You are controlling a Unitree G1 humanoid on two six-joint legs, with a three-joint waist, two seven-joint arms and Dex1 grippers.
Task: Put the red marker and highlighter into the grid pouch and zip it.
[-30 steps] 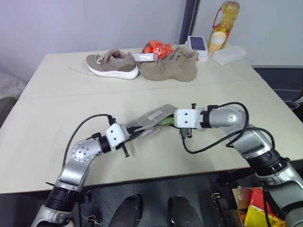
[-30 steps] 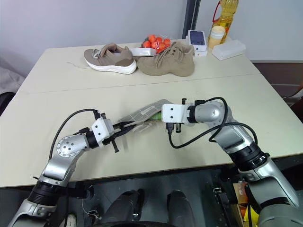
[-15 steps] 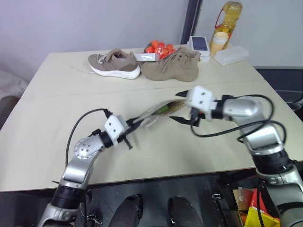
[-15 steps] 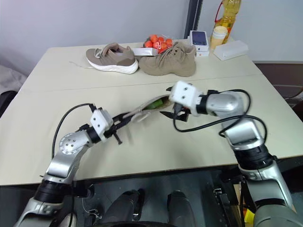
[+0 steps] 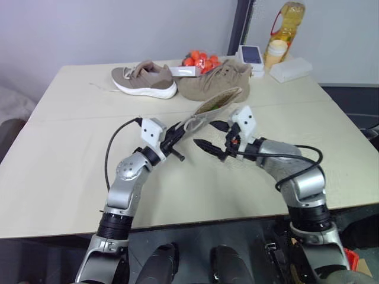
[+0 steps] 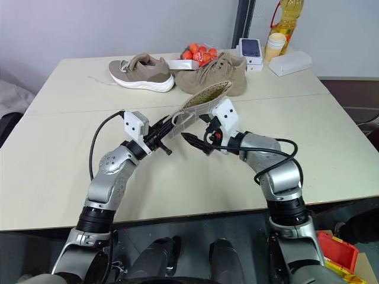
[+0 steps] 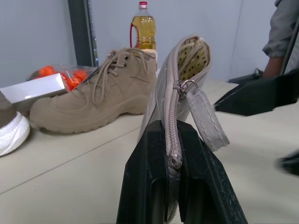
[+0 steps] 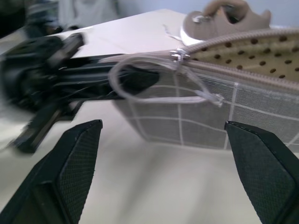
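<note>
My left gripper [image 5: 176,135] is shut on the zipper end of the grid pouch [image 5: 216,105] and holds it tilted up above the table. The left wrist view shows the zipper seam clamped between its fingers [image 7: 145,158], with the metal zipper pull [image 7: 185,85] and a grey tab [image 7: 205,119] just beyond. The pouch [image 8: 233,112] gapes at its far end, showing a dotted lining. My right gripper [image 5: 207,135] stands open just beside and below the pouch, with nothing between its fingers. The red marker is hidden.
At the table's far side lie two tan shoes [image 5: 145,80] [image 5: 216,80], a bag of orange fruit [image 5: 198,59], a white device [image 5: 247,54], an oil bottle [image 5: 283,21] and a white box [image 5: 290,68]. A person's sleeve [image 7: 280,32] shows beyond the table.
My left gripper has lifted the pouch higher and tipped it up. My right gripper has opened, rolled and drawn back from the pouch's mouth. The green stick now barely shows there.
</note>
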